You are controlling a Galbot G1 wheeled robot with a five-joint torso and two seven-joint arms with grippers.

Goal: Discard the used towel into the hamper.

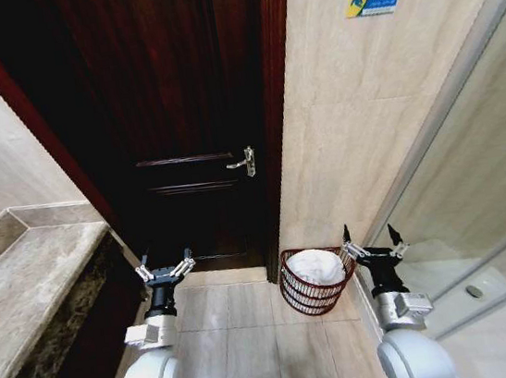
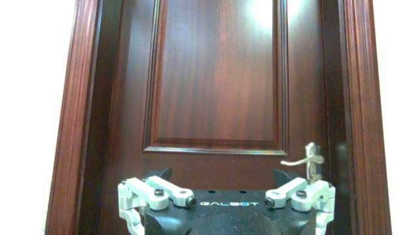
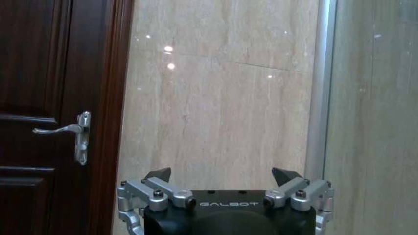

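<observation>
My left claw [image 1: 165,262] is held out in front of the dark door [image 1: 178,115], fingers spread wide and holding nothing. My right claw [image 1: 372,240] is wide and holding nothing too, just beside the hamper [image 1: 315,294]. The hamper stands on the tiled floor [image 1: 245,339] against the marble wall [image 1: 357,129], with the white towel [image 1: 316,265] lying inside it.

The door [image 1: 178,115] is dark polished wood with a metal handle [image 1: 243,162]. Wall [image 1: 365,118] and floor [image 1: 244,330] are glossy stone tile. The hamper [image 1: 315,293] is open wire weave holding soft white cloth [image 1: 316,265].
</observation>
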